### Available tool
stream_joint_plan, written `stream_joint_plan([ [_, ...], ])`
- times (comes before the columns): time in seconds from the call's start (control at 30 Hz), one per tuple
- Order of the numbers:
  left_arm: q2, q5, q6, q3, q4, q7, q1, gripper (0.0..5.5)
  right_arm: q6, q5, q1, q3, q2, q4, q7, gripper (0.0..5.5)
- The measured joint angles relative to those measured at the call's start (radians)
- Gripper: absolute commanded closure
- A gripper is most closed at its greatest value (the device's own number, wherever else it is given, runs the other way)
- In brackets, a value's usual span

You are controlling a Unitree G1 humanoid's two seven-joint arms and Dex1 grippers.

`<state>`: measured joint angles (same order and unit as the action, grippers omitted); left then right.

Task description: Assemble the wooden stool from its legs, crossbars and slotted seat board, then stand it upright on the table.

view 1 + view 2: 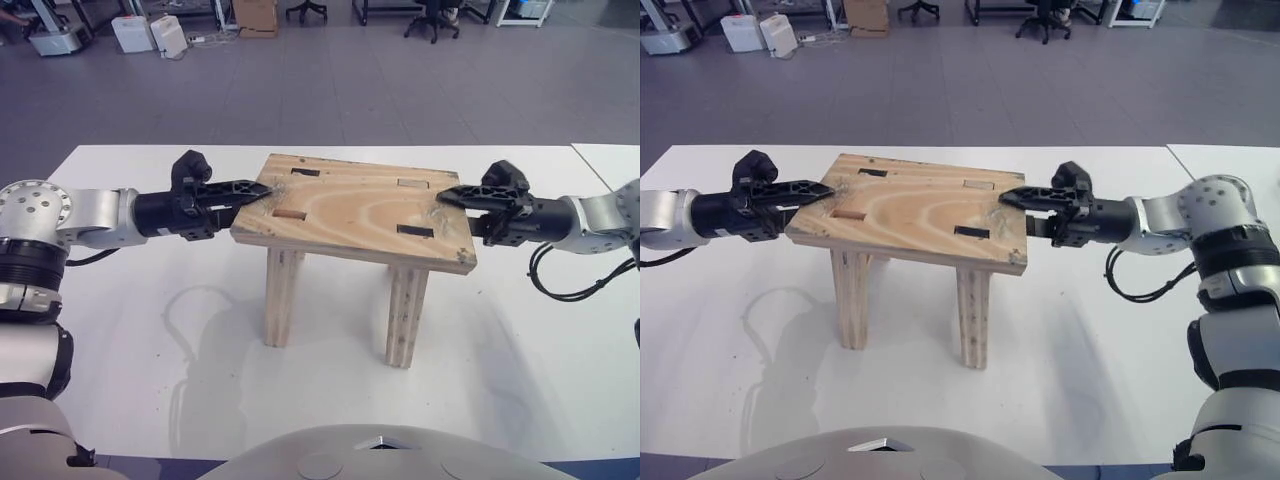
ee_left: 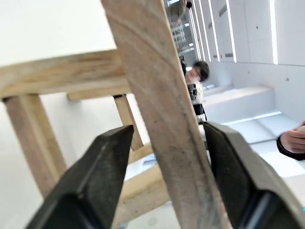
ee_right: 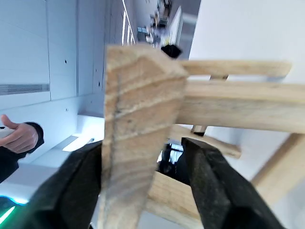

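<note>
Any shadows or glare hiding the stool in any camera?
Left eye view: the stool casts a soft shadow on the table toward the robot's left; no glare. Left wrist view: bright light strips behind, seat board not washed out. Right wrist view: same.

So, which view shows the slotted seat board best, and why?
The left eye view: the whole seat board from above, all four slots visible; the right eye view matches. The wrist views give its edge close up, inside the left claw and right claw.
</note>
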<state>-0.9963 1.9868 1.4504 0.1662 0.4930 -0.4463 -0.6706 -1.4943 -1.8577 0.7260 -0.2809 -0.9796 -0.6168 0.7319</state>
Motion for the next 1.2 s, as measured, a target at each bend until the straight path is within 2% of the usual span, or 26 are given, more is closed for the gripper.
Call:
stream_joint_plan([
  [0.07, -0.05, -0.003, -0.018, -0.119, -0.01, 0.01, 0.068, 1.91, 0.108, -0.074, -0.142, 0.19, -0.045, 0.078, -0.108, 2.09],
  [0.13, -0.089, -0.02, -0.039, -0.225, -0.034, -0.008, 0.107, 1.91, 0.18, -0.077, -0.233, 0.339, -0.069, 0.164, -0.143, 2.09],
  [0.17, -0.094, -0.097, -0.131, -0.32, -0.081, -0.025, 0.165, 1.91, 0.298, 0.002, -0.313, 0.441, -0.063, 0.25, -0.159, 2.09],
  [0.23, -0.082, -0.277, -0.325, -0.423, -0.16, -0.026, 0.268, 1.91, 0.526, 0.222, -0.427, 0.518, -0.012, 0.358, -0.194, 2.09],
  [0.3, -0.032, -0.51, -0.553, -0.432, -0.239, -0.008, 0.332, 1.91, 0.767, 0.485, -0.482, 0.5, 0.069, 0.396, -0.231, 2.09],
  [0.4, 0.076, -0.848, -0.85, -0.347, -0.318, 0.052, 0.415, 1.91, 1.036, 0.753, -0.516, 0.463, 0.193, 0.372, -0.292, 2.09],
  [0.5, 0.234, -1.191, -1.121, -0.231, -0.325, 0.191, 0.474, 1.91, 1.281, 0.984, -0.517, 0.44, 0.291, 0.241, -0.348, 2.09],
  [0.6, 0.405, -1.477, -1.334, -0.163, -0.294, 0.341, 0.513, 1.91, 1.511, 1.213, -0.488, 0.427, 0.368, 0.054, -0.375, 2.09],
  [0.63, 0.452, -1.525, -1.367, -0.156, -0.279, 0.352, 0.511, 1.91, 1.558, 1.256, -0.45, 0.435, 0.381, -0.007, -0.372, 2.09],
  [0.8, 0.493, -1.646, -1.417, -0.186, -0.18, 0.348, 0.406, 1.91, 1.677, 1.339, -0.308, 0.504, 0.399, -0.156, -0.338, 2.09],
  [1.03, 0.576, -1.724, -1.4, -0.221, -0.118, 0.385, 0.306, 1.91, 1.738, 1.392, -0.254, 0.553, 0.418, -0.249, -0.283, 2.09],
  [1.2, 0.582, -1.727, -1.395, -0.279, -0.098, 0.374, 0.305, 1.91, 1.76, 1.435, -0.25, 0.56, 0.443, -0.276, -0.258, 2.09],
])
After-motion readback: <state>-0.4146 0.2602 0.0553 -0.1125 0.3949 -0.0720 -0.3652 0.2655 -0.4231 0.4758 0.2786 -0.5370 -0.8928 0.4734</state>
